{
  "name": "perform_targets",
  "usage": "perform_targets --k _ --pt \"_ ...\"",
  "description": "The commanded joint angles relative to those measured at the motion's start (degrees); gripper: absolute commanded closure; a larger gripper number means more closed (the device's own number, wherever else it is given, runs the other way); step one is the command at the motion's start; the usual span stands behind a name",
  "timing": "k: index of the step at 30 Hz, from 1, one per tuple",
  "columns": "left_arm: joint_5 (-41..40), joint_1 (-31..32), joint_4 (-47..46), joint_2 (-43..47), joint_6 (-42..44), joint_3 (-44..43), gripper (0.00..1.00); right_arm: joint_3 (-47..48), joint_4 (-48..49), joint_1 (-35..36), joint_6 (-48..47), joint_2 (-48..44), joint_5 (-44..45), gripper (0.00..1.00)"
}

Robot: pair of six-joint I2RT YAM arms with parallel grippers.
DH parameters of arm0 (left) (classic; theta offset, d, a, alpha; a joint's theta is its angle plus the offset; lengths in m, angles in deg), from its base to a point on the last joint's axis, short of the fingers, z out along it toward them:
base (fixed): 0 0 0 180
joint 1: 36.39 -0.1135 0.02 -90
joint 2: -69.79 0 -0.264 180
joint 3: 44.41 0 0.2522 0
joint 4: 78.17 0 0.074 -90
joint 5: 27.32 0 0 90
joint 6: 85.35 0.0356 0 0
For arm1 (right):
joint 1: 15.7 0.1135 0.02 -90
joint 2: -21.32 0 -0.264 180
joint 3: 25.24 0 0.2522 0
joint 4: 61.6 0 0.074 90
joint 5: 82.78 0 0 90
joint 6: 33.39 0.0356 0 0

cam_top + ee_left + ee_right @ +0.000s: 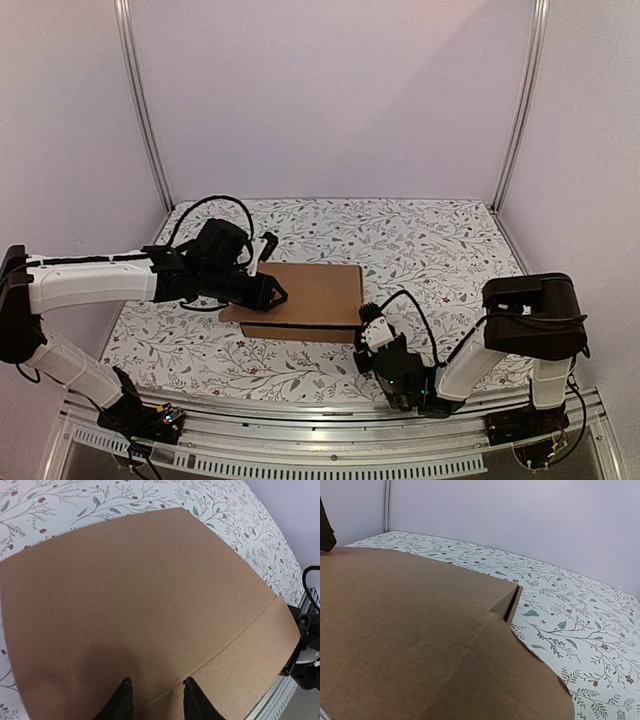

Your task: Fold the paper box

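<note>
The paper box [310, 290] lies not fully closed in the middle of the table, plain brown cardboard with a crease line near its front edge. My left gripper [277, 294] reaches over the box's left side. In the left wrist view its two black fingertips [126, 690] stand apart just above the lid [140, 580], astride the crease, with nothing between them. My right gripper [368, 318] sits low at the box's front right corner. The right wrist view is filled by cardboard [410, 630] with a rounded flap edge and a gap at the corner [512, 605]; its own fingers do not show.
A floral tablecloth [430, 240] covers the table. White walls and metal corner posts [145, 110] close in the back and sides. A metal rail [300, 440] runs along the near edge by the arm bases.
</note>
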Motion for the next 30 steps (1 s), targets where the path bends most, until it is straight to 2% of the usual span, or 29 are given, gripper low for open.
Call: perform_targets --k 1,3,7,10,16,21,26,30 --pt "1.7 -0.8 -4.2 -0.9 -2.0 1.7 0.67 -2.0 -5.7 -0.1 2.0 0.3 -4.8 0.52" --pt "1.8 -0.8 -4.7 -1.2 -2.5 2.3 0.68 -2.2 -6.4 0.1 2.5 -0.7 -5.6 0.43" --pt "2.2 -0.8 -6.0 -1.8 -3.4 3.5 0.69 -2.8 -8.7 1.4 2.5 -4.6 -6.5 0.19" --pt "2.3 -0.8 -6.3 -2.3 -3.7 4.0 0.7 -3.1 -11.8 2.5 1.9 -7.8 -8.6 0.11" --pt "2.2 -0.7 -7.4 -3.1 -3.9 5.1 0.71 -4.1 -22.1 3.1 2.7 -18.5 -15.5 0.01" --pt "2.9 -0.7 -8.6 -4.3 -4.3 5.8 0.72 -3.6 -31.8 3.1 1.7 -28.3 -20.1 0.01" --pt "2.3 -0.1 -9.8 -5.8 -4.6 6.7 0.73 3.2 -49.5 3.1 1.1 -35.8 -19.9 0.01" --pt "1.2 0.8 -10.1 -7.5 -4.5 7.0 0.74 7.6 -53.6 2.7 0.6 -38.5 -19.2 0.01"
